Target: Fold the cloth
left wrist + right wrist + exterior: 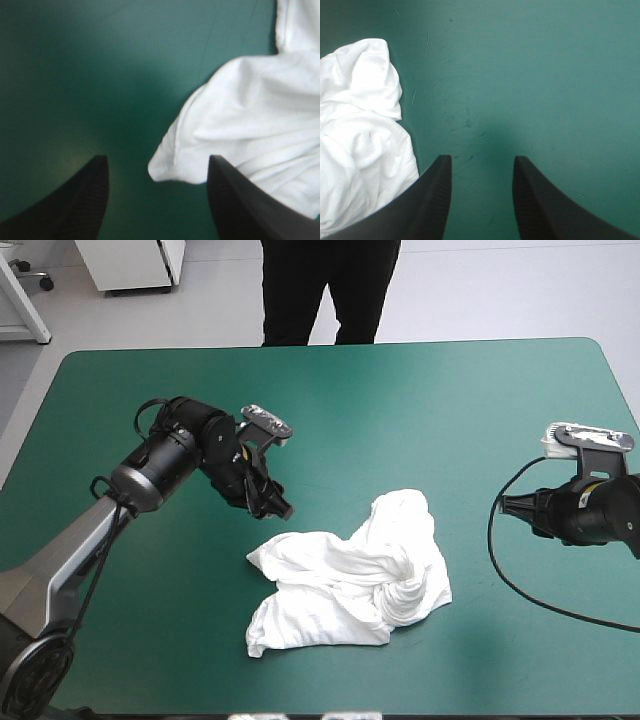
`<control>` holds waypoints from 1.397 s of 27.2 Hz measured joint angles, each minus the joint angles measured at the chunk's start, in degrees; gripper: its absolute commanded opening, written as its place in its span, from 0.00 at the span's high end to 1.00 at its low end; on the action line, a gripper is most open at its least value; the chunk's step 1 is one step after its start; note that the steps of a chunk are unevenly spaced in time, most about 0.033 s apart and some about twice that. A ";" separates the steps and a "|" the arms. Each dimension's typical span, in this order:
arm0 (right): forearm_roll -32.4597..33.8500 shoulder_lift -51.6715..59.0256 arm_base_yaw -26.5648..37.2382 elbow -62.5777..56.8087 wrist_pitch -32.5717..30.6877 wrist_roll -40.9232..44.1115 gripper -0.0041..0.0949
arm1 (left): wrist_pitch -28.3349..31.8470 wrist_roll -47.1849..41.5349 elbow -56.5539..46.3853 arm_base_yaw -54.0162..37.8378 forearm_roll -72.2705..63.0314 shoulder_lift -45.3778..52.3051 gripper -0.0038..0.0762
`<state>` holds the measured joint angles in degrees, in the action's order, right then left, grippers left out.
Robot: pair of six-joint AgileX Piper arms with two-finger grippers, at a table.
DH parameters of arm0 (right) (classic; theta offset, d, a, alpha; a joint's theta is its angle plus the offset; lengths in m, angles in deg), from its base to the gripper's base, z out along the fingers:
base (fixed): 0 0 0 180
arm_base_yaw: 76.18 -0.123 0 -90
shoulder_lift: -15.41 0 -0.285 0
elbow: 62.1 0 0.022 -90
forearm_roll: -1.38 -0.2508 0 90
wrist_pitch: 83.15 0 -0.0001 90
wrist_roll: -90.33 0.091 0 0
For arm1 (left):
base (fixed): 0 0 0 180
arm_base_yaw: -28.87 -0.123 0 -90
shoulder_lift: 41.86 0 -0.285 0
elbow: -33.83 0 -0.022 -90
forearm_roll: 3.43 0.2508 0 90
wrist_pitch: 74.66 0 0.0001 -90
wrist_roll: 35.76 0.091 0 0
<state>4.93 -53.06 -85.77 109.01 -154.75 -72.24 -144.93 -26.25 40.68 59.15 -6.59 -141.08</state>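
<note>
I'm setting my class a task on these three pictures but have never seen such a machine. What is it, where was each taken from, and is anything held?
It is a robot with two arms at a table with a teal-green cover. The high view looks down from above and behind: the left arm enters from the left, the right arm from the right. The other two pictures come from wrist cameras, each looking along its arm's black jaws. A white crumpled T-shirt lies in a heap between the arms. Both pairs of jaws stand open and hold nothing; the left pair is near the shirt's edge.
</note>
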 measured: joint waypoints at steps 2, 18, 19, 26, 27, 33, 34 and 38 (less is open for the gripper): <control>0.00 0.00 0.00 0.00 0.00 0.00 0.56 | 1.34 -0.68 -3.96 -0.13 0.00 1.89 0.43; -1.37 0.00 0.00 0.00 0.00 0.46 0.56 | 15.38 -7.30 -22.72 -0.13 -0.05 2.45 0.43; -1.42 0.00 0.00 0.00 0.00 0.46 0.56 | 16.17 -7.30 -22.79 -0.13 -0.05 1.93 0.43; -1.48 0.00 0.00 0.00 0.00 0.61 0.56 | 18.01 -7.47 -22.79 -0.13 0.03 -3.06 0.47; -1.48 0.00 0.00 0.00 0.00 0.61 0.56 | 17.96 -7.58 -22.66 -0.13 0.03 -3.30 0.52; -2.63 0.00 0.00 0.00 0.00 -2.08 0.56 | 18.60 -7.58 -22.40 -0.15 -0.03 -3.66 0.96; -3.56 -0.07 0.00 0.00 0.00 -3.59 0.56 | 18.68 -7.52 -22.36 -0.15 -0.72 -3.66 0.96; -5.89 -2.22 -0.08 0.00 0.04 -6.57 0.48 | 18.79 -7.52 -22.36 -0.15 -1.30 -3.72 0.96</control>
<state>-0.96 -55.29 -85.84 109.01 -154.71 -78.81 -126.14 -33.78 18.33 59.00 -7.89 -144.80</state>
